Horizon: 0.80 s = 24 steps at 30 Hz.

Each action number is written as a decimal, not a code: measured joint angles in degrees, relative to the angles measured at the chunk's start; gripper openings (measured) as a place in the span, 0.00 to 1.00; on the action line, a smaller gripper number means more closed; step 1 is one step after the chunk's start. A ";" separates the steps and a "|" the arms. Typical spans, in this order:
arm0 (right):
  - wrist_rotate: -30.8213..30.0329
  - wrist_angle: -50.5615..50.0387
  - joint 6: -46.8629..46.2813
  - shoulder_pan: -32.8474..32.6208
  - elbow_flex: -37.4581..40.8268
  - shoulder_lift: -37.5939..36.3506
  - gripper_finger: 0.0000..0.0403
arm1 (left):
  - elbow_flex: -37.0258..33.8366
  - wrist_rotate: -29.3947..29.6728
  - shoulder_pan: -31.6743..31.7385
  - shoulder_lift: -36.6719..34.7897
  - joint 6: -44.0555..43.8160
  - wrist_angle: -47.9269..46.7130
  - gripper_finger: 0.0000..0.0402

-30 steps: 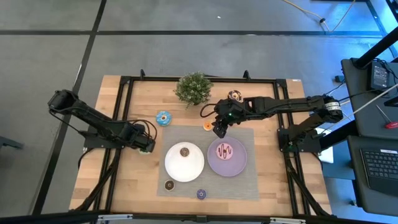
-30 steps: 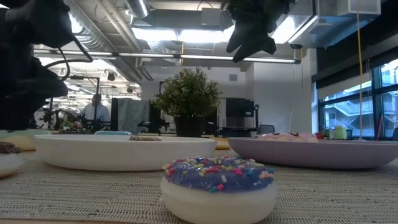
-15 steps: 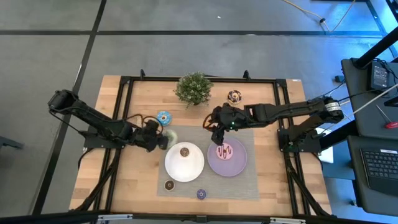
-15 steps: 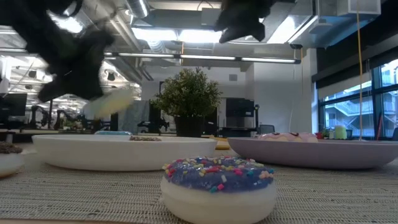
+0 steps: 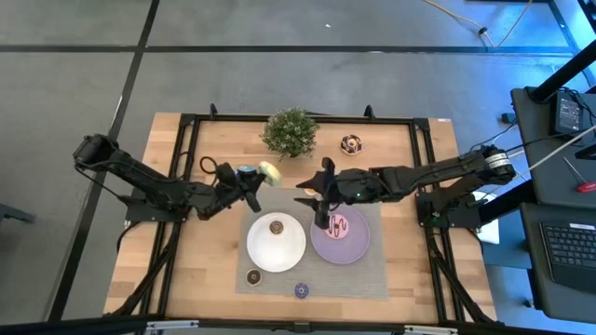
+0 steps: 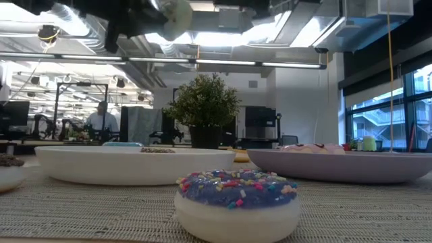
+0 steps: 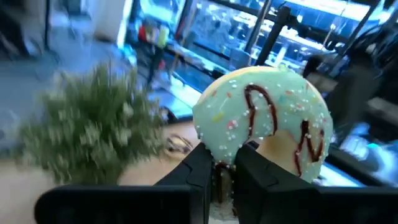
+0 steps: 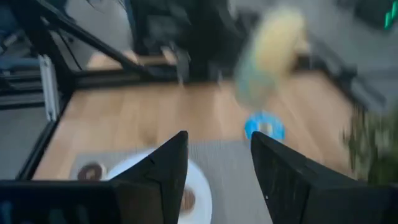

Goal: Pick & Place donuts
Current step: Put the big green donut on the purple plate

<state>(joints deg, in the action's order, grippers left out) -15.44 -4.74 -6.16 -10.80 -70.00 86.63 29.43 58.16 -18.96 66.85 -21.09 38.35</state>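
The wooden table (image 5: 410,261) carries a grey mat (image 5: 368,279) with a white plate (image 5: 277,244) and a purple plate (image 5: 354,244). The left gripper (image 5: 250,181) is clamped on the green donut (image 5: 270,172) and holds it in the air near the plant (image 5: 291,131). The right gripper (image 5: 323,207) hangs above the purple plate's edge, its fingers (image 8: 163,168) apart.
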 joint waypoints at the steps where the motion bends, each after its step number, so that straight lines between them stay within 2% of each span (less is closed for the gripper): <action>1: 0.02 1.94 2.02 -0.19 0.00 0.00 0.45 | 1.02 0.01 0.00 1.26 2.83 1.21 0.09; 4: -1.11 6.21 6.11 -0.66 0.00 0.00 0.49 | 6.14 1.75 0.04 6.37 10.27 3.62 0.09; 6: -4.94 7.21 7.62 -0.93 0.00 0.00 0.54 | 10.09 4.71 0.06 10.50 15.61 3.42 0.10; 12: -24.18 6.99 8.43 -2.32 0.00 0.00 0.66 | 20.76 17.47 0.50 18.87 24.54 3.46 0.11; 15: -32.31 6.98 8.59 -3.35 0.00 0.00 0.68 | 23.27 18.79 1.06 20.32 26.06 3.58 0.11; 24: -34.39 7.00 6.39 -3.37 0.00 0.00 0.69 | 23.97 15.40 3.01 20.83 23.82 3.67 0.11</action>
<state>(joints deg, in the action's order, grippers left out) -49.82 2.26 0.23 -14.17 -70.00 86.63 53.41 73.56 -15.95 87.68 2.73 42.02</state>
